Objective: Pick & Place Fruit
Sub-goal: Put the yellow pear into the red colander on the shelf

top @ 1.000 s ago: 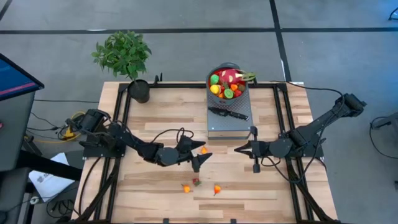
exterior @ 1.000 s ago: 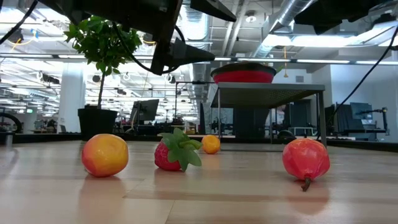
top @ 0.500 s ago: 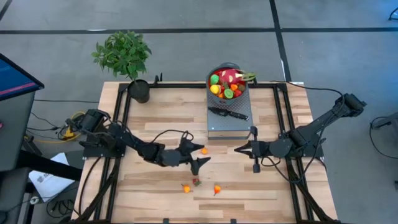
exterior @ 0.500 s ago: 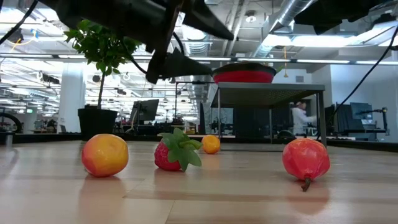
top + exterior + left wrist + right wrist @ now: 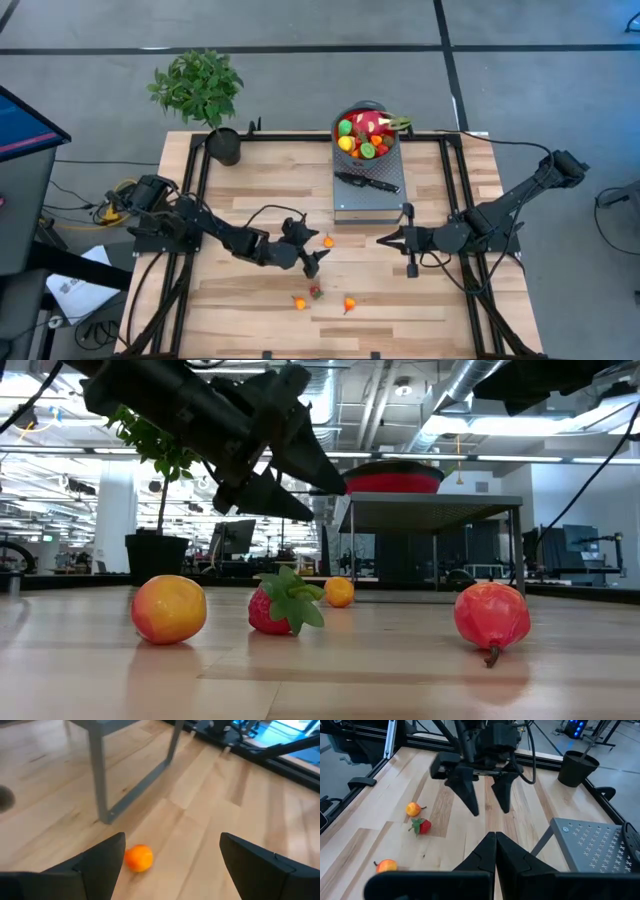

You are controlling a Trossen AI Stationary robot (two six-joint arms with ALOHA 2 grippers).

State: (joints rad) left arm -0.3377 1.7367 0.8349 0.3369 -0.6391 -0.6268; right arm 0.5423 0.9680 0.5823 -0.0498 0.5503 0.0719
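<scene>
The left gripper (image 5: 313, 253) hung over the middle of the table (image 5: 250, 190), its fingers (image 5: 469, 795) spread wide and empty, with a small orange (image 5: 328, 242) lying on the wood just beside them and between them in the wrist view. The right gripper (image 5: 381, 239) waited near the grey stand (image 5: 370, 205), fingers pressed together on nothing. Three more fruits lay apart near the front edge: a peach (image 5: 168, 609), a strawberry (image 5: 284, 604) and a red fruit (image 5: 491, 616) with a stem. The rest, with the dragon fruit (image 5: 372, 124), sat heaped in the bowl (image 5: 340, 120) on the stand, a knife (image 5: 366, 183) beside it. A potted plant (image 5: 203, 95) stood at the far left corner.
</scene>
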